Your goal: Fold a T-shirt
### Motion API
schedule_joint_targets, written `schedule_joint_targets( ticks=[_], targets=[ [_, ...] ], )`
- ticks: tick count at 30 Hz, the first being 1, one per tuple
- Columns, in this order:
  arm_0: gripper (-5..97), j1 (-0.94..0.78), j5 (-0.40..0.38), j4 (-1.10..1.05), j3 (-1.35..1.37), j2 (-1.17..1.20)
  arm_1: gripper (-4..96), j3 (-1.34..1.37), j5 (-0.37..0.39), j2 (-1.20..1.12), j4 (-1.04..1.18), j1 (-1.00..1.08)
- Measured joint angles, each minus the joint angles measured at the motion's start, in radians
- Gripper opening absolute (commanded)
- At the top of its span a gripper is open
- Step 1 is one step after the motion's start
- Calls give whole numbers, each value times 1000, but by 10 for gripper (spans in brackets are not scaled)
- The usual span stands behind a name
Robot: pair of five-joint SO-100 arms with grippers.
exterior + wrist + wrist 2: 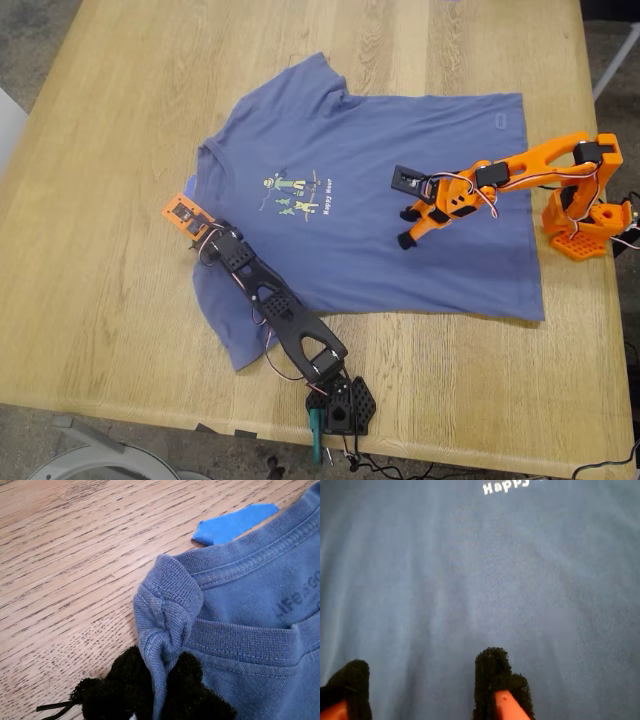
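While the T-shirt (400,190) lies flat, print up, on the wooden table (100,200), its neckband is bunched and pinched between the closed pads of my first gripper (157,682), blue tape scrap (232,523) just beside the collar, my second gripper (422,682) over the shirt's middle, fingers (492,672) apart, holding nothing.

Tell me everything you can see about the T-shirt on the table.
The T-shirt is slate-blue, soft knit cotton by its look, lying flat and face up on the wooden table. It has short sleeves, a ribbed collar, and a cartoon print with white lettering. My first gripper pinches its bunched collar; my second gripper hovers open over its middle.
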Motion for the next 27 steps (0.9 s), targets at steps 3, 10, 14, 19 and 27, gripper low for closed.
schedule_joint_targets(
  ticks=[3, 10, 14, 19, 27],
  targets=[
    [-1, 5, 0, 0, 0, 0, 310, -28, 3, -51, -18, -6],
    [-1, 11, 0, 12, 0, 0, 310, -133, 3, -146, -20, -25],
    [-1, 14, 0, 20, 0, 8, 310, -133, 3, -149, -31, -37],
    [-1, 34, 0, 44, 0, 21, 305, -81, 21, -167, -81, -31],
    [-1, 51, 0, 75, 0, 49, 303, 11, 57, -230, -219, -67]
  ],
)
